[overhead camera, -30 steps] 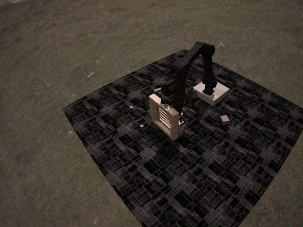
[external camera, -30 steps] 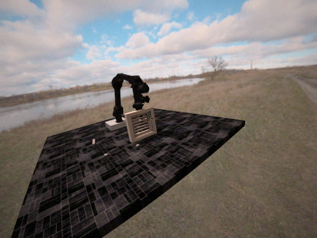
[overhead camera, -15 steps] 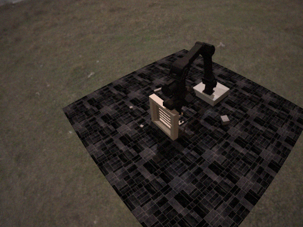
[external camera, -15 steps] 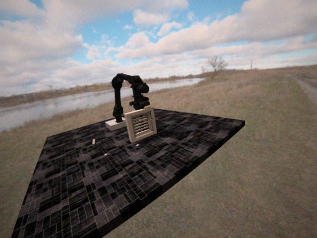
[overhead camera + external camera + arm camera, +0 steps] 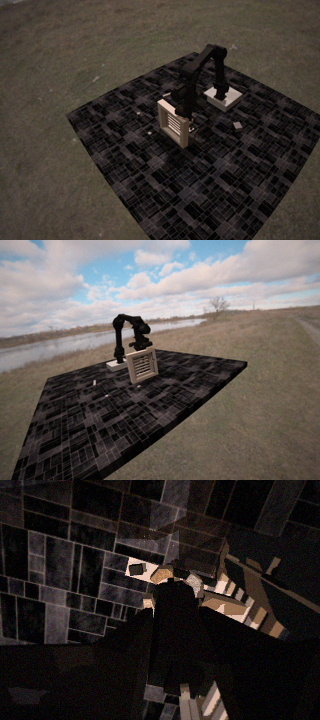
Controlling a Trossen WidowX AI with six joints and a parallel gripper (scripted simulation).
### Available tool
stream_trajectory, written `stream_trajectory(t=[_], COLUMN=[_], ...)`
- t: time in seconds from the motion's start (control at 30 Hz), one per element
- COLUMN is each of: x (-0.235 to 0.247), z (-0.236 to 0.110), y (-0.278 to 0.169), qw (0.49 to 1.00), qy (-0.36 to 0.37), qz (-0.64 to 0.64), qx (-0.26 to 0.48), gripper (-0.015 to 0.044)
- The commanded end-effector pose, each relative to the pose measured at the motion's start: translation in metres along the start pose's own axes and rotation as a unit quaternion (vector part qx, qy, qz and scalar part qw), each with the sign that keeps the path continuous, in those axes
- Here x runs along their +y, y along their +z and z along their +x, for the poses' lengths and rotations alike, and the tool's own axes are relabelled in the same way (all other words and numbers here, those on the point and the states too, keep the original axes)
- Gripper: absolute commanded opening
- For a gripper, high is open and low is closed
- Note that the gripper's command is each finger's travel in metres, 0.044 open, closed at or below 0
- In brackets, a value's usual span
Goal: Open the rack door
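Observation:
The pale rack frame (image 5: 184,134) (image 5: 131,370) stands upright on the dark tiled table. Its slatted door (image 5: 174,123) (image 5: 143,367) (image 5: 256,611) shows through the frame, and a dark gap runs down one side in the exterior view. The door looks ajar; its exact angle cannot be told. My gripper (image 5: 175,614) points down on the arm's side of the frame, close to its top edge. It is shut on the door handle, mostly hidden by the dark fingers; how far the handle is turned cannot be seen. The fingertips are hidden in the top and exterior views.
A white base (image 5: 225,106) (image 5: 116,366) carries the arm. A pale block (image 5: 237,125) lies between the base and the table's near right side. A pale strip (image 5: 166,94) (image 5: 94,382) and two small pale chips (image 5: 138,113) (image 5: 149,133) (image 5: 138,386) (image 5: 106,395) lie beyond the frame.

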State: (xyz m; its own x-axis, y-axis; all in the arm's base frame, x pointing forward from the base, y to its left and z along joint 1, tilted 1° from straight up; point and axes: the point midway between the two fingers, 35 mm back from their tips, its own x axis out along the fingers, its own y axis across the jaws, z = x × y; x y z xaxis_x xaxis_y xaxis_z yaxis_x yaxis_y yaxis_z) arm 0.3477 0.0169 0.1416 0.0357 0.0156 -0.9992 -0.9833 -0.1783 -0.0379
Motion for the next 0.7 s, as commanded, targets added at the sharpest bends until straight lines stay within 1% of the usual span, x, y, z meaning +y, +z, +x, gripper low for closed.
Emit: stream_trajectory(t=[0.0, 0.13, 0.47, 0.5, 0.57, 0.67], x=[-0.0028, -0.0028, -0.0028, -0.0028, -0.0028, -0.0028], z=[0.0002, 0.0002, 0.0002, 0.0002, 0.0002, 0.0002], y=[-0.0015, -0.0015, -0.0015, -0.0015, -0.0015, -0.0015], qw=[1.0, 1.0, 1.0, 1.0, 1.0, 0.997], qy=[-0.006, -0.006, -0.006, -0.006, -0.006, -0.006], qz=[-0.013, -0.013, -0.013, -0.013, 0.004, 0.074], qx=[0.004, 0.004, 0.004, 0.004, 0.004, 0.003], gripper=[0.0016, 0.0016, 0.0278, 0.0288, 0.0288, 0.0288])
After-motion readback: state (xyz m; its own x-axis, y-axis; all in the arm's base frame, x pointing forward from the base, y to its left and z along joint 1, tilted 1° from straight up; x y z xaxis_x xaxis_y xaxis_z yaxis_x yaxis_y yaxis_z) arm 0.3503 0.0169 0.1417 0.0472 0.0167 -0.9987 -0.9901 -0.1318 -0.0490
